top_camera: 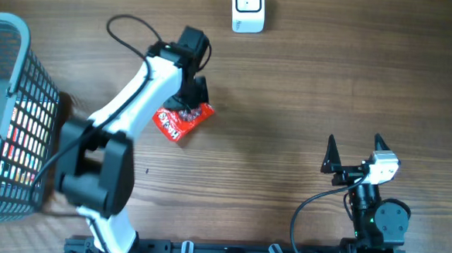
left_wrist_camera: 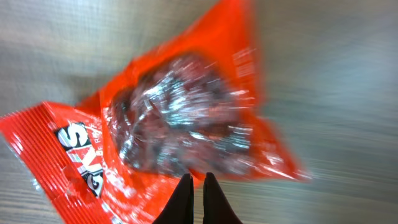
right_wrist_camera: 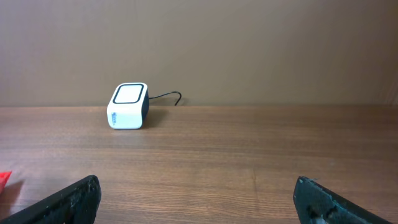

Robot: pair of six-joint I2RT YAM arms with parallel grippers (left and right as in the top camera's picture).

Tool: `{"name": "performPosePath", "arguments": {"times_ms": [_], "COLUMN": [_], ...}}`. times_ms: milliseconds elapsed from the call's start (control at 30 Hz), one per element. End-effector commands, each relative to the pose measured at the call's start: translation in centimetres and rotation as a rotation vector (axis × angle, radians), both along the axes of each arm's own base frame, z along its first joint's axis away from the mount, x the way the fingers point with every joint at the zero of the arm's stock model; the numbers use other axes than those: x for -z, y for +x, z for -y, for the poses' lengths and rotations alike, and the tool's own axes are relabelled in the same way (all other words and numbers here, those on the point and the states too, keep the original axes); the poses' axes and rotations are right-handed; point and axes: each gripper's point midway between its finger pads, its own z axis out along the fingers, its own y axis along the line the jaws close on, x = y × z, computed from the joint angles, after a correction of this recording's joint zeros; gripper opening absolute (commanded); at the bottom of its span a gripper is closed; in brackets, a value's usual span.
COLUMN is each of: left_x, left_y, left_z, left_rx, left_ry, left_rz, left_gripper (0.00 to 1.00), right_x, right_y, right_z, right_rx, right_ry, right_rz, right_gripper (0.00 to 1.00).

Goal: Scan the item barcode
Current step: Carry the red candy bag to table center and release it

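The item is a red snack bag (top_camera: 181, 121) with dark pieces inside, held up above the wooden table left of centre. My left gripper (top_camera: 193, 94) stands over the bag's far edge. In the left wrist view the bag (left_wrist_camera: 168, 124) fills the picture, partly blurred. The left gripper (left_wrist_camera: 196, 178) is shut, its tips pinched on the bag's thin lower edge. The white barcode scanner (top_camera: 247, 10) sits at the table's far edge, also seen as the scanner (right_wrist_camera: 127, 106) in the right wrist view. My right gripper (top_camera: 355, 153) is open and holds nothing, well away from the bag.
A dark wire basket (top_camera: 2, 115) holding packaged goods stands at the table's left edge. A cable runs from the scanner's back. In the right wrist view, bare wood lies between the right gripper (right_wrist_camera: 199, 199) and the scanner.
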Motion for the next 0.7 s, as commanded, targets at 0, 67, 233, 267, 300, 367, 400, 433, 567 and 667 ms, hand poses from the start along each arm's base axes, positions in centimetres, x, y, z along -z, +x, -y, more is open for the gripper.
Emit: {"name": "performPosePath", "arguments": {"times_ms": [0, 67, 233, 267, 300, 367, 400, 433, 567, 667], "left_x": [-5.4, -4.6, 1.9, 3.3, 4.5, 6.1, 6.7, 7.0, 5.5, -1.5], "left_y": [1.7, 1.9, -0.6, -0.9, -1.2, -1.8, -2.2, -2.4, -1.2, 1.9], "left_z": [-1.3, -4.3, -7.4, -6.1, -4.7, -1.2, 0.3, 0.8, 1.9, 2.4], "left_rx": [-0.037, -0.071, -0.253, -0.237, -0.204, -0.139, -0.087, -0.074, 0.078, 0.083], "left_ry": [0.048, 0.206, 0.203, 0.122, 0.037, -0.15, -0.216, -0.223, -0.223, -0.228], "left_rz": [0.179, 0.195, 0.068, 0.05, 0.038, 0.027, 0.033, 0.04, 0.119, 0.243], "left_gripper": [0.04, 0.04, 0.04, 0.04, 0.04, 0.04, 0.04, 0.04, 0.04, 0.04], "right_x": [-0.1, -0.1, -0.1, -0.1, -0.1, -0.1, -0.1, -0.1, -0.1, -0.1], "right_y": [0.0, 0.0, 0.0, 0.0, 0.0, 0.0, 0.0, 0.0, 0.0, 0.0], "right_z": [0.1, 0.1, 0.1, 0.1, 0.1, 0.1, 0.1, 0.1, 0.1, 0.1], "right_rx": [0.008, 0.008, 0.008, 0.008, 0.008, 0.008, 0.008, 0.008, 0.008, 0.008], "right_ry": [-0.008, -0.008, -0.008, -0.008, -0.008, -0.009, -0.008, -0.008, -0.009, -0.008], "right_rz": [0.007, 0.007, 0.007, 0.007, 0.007, 0.007, 0.007, 0.007, 0.007, 0.007], "right_gripper": [1.0, 1.0, 1.0, 1.0, 1.0, 1.0, 0.99, 1.0, 1.0, 1.0]}}
